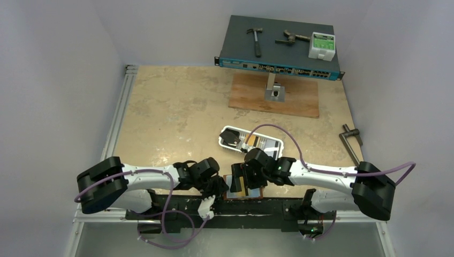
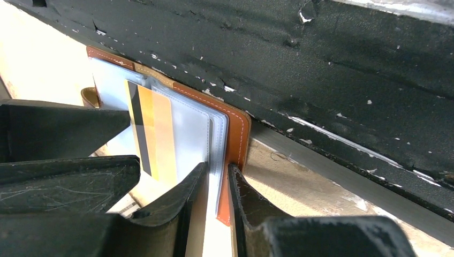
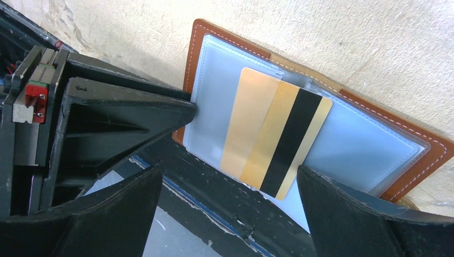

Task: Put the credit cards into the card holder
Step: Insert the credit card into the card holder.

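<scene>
Brown leather card holder [image 3: 424, 151] lies open at the near edge of your surface [image 1: 171, 107], between both arms. Your left end effector [image 2: 217, 194] pinches its cover and clear sleeves, jaws narrow. Your right end effector [image 3: 230, 175] stands wide, straddling a gold card [image 3: 270, 134] partly tucked into a sleeve.
</scene>
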`<action>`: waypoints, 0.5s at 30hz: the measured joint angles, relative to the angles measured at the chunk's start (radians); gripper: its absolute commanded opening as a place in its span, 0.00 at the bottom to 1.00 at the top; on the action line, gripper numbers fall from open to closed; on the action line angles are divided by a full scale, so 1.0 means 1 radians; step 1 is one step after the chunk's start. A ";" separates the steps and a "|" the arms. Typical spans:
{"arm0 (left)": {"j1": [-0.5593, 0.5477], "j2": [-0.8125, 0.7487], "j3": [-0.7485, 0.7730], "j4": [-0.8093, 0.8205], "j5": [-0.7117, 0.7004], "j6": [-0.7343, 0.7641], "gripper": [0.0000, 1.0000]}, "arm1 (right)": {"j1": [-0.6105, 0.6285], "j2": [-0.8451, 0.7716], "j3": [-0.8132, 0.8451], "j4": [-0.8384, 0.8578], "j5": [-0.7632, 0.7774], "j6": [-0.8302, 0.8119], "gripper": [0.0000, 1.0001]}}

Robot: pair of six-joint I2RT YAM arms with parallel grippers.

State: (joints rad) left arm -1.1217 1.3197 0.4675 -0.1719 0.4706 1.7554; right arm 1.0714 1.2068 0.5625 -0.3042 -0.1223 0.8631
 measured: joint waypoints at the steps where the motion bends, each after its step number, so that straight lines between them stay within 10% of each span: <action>1: 0.000 -0.002 -0.004 0.006 0.000 -0.002 0.20 | 0.000 0.003 0.000 0.003 0.000 0.000 0.99; 15: -0.003 -0.021 -0.037 0.061 -0.002 -0.018 0.20 | 0.001 0.019 -0.005 0.128 -0.031 0.035 0.99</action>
State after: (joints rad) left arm -1.1248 1.2991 0.4301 -0.1108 0.4686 1.7378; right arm 1.0725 1.2263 0.5575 -0.1764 -0.1535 0.8978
